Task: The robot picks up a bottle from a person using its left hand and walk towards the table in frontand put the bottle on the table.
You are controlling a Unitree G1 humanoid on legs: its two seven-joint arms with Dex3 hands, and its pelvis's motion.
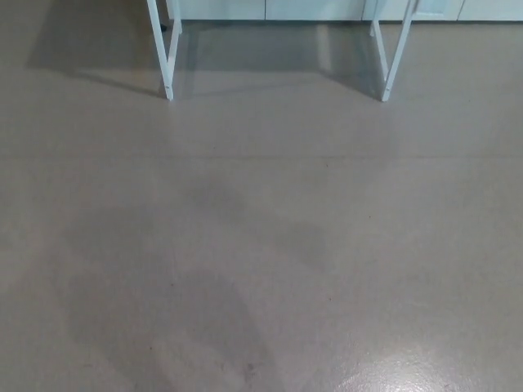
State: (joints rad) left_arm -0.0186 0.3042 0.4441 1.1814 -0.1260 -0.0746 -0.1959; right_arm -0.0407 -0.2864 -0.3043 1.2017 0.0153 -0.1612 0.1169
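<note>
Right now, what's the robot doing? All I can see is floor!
Nothing is being handled in this view. The head camera looks down at a grey floor with a soft dark shadow on it. At the top stand two white legs, probably the table's. Neither of the robot's hands shows, and no bottle or person is in sight.
</note>
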